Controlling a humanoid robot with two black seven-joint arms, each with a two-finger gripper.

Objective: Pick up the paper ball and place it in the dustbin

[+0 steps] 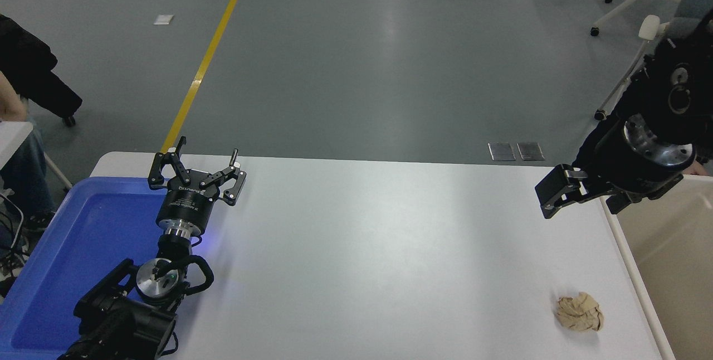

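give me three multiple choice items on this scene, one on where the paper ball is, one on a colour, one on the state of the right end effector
1. Where does the paper ball lie?
A. in the dustbin
B. on the white table near the dustbin
C. in the tray

2. What colour is the tray at the table's left end?
A. blue
B. red
C. green

3. What state is the right end effector in?
A. shut on the paper ball
B. open and holding nothing
C. pressed flat on the table

Key:
1 B: the ball sits on the table, just left of the rim of the dustbin.
2 A: the tray's floor and walls are blue.
3 B: its fingers stand apart in the air, far from the ball.
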